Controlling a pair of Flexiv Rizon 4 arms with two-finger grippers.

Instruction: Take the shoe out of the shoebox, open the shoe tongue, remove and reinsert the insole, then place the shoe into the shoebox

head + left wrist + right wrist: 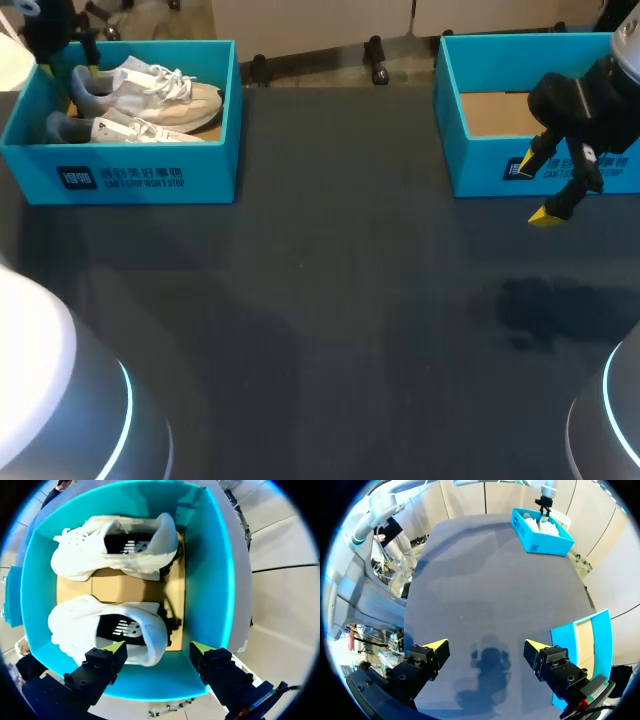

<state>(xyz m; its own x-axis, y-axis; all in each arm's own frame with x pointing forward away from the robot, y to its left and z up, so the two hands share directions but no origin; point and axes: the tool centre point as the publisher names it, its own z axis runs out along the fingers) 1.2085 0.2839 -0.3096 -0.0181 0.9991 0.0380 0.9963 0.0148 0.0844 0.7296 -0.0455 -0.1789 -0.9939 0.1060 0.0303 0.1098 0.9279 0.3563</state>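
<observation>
My left gripper (159, 647) spreads wide over the blue shoebox (210, 580), a white shoe (80, 625) below one finger. My right gripper (486, 645) gapes wide above the dark grey table (485, 570).

1. 2 white shoes (150, 88) (135, 130), side by side in 1 box.
2. 2 blue boxes (140, 175) (480, 165) on the table.
3. 2 grippers (160, 650) (538, 190), each with 2 yellow-tipped fingers.
4. 1 dark table (330, 300).

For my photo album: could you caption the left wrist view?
Open left pincer above two white shoes in a blue shoebox.
</observation>
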